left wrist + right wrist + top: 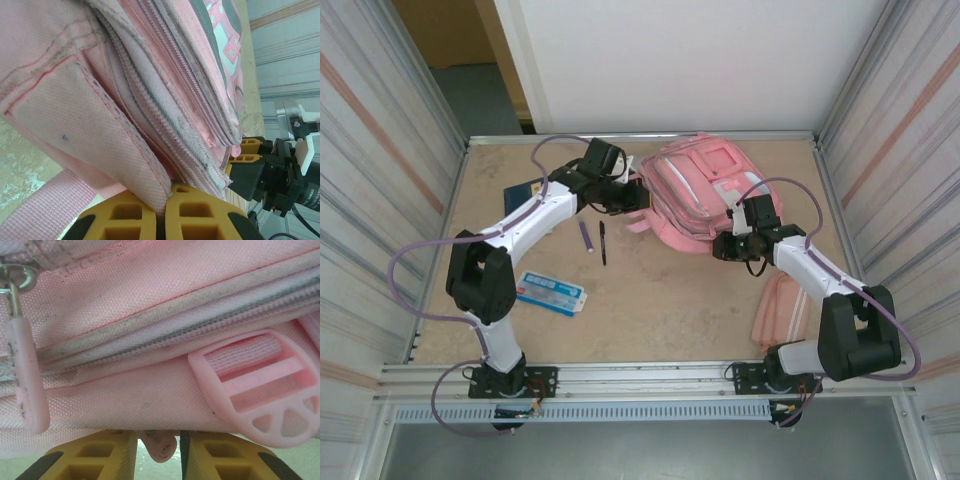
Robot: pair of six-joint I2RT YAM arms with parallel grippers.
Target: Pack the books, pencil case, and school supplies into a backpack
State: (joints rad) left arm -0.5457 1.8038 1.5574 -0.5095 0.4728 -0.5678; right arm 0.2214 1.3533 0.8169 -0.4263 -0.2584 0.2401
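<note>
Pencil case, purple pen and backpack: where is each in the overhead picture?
pencil case (551, 293): top external view, middle of its light blue face.
purple pen (585, 236): top external view, halfway along its barrel.
backpack (692, 195): top external view, on its pink front panel.

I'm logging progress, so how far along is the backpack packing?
Done: nothing looks packed. The navy book, pink book, pencil case, purple pen and black pen all lie on the table. In hand: the left gripper pinches a flap of the backpack, and the right gripper has a zipper tab between its fingers; whether it is gripped is unclear. Left: open the bag and load all five items.
</note>
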